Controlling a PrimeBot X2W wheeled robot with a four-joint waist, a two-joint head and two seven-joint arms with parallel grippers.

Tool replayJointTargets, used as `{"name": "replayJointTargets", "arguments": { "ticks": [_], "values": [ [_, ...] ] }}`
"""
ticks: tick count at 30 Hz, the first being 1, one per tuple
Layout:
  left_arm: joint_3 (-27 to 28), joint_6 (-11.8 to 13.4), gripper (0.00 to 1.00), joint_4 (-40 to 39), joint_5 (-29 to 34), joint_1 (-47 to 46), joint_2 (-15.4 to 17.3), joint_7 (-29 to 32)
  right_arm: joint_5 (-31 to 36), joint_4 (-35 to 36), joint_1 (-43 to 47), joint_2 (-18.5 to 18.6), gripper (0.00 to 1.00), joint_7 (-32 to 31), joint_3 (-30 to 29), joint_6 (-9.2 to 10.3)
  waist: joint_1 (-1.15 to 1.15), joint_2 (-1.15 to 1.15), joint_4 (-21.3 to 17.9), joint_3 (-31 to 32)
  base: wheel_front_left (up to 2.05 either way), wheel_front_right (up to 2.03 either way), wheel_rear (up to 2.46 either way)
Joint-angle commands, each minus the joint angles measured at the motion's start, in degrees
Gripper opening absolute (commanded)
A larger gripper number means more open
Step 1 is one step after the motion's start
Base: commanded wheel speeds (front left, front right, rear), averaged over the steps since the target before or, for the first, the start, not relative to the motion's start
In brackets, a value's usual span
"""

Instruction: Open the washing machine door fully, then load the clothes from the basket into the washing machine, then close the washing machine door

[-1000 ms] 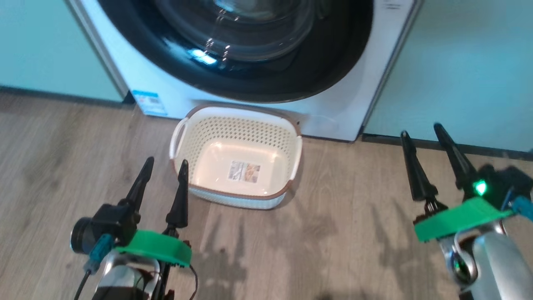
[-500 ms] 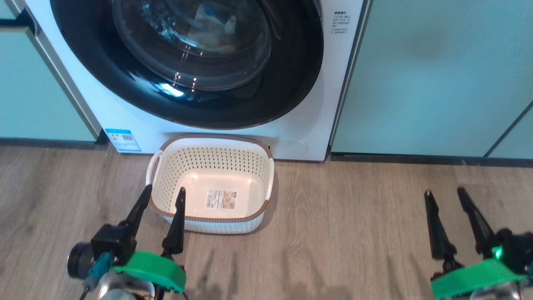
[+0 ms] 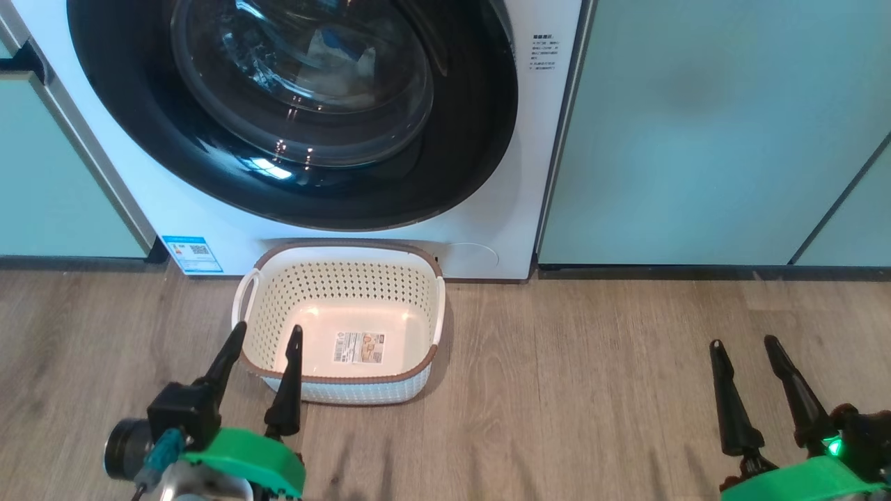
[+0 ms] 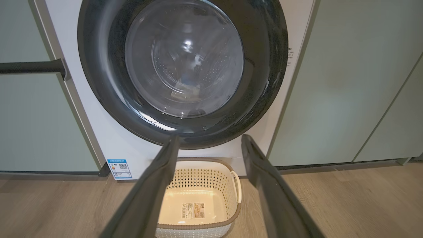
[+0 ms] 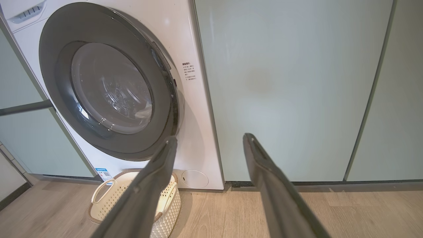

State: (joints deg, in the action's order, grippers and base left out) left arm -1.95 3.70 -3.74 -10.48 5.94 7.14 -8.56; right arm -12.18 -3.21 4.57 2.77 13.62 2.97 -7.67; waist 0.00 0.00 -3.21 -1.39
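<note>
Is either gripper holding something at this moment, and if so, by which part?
Nothing is held. The left gripper and the right gripper are both open and empty.

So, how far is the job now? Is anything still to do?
Loading looks done: the basket is empty, and pale fabric shows through the glass of the washing machine door, which looks shut on the washing machine. Nothing is in hand: both pairs of jaws stand open and empty. Left, at most, a check that the door latched; that I cannot tell.
</note>
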Motion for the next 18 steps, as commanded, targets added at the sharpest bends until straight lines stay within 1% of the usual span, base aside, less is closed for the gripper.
{"name": "replayJointTargets", "arguments": {
  "ticks": [1,18],
  "values": [
    [2.18,0.23,1.0,-2.28,-0.48,-1.44,0.99,-0.03,-0.27,2.16,-1.4,0.11,1.0,0.04,1.29,0.19,0.0,0.0,0.06,-0.02,0.0,0.0,0.0],
    [2.06,1.15,1.0,-3.06,-0.9,-1.26,1.57,0.47,-1.54,1.61,-1.49,0.11,1.0,0.52,1.56,0.19,0.0,0.0,0.23,-0.7,0.0,0.0,0.0]
  ]
}}
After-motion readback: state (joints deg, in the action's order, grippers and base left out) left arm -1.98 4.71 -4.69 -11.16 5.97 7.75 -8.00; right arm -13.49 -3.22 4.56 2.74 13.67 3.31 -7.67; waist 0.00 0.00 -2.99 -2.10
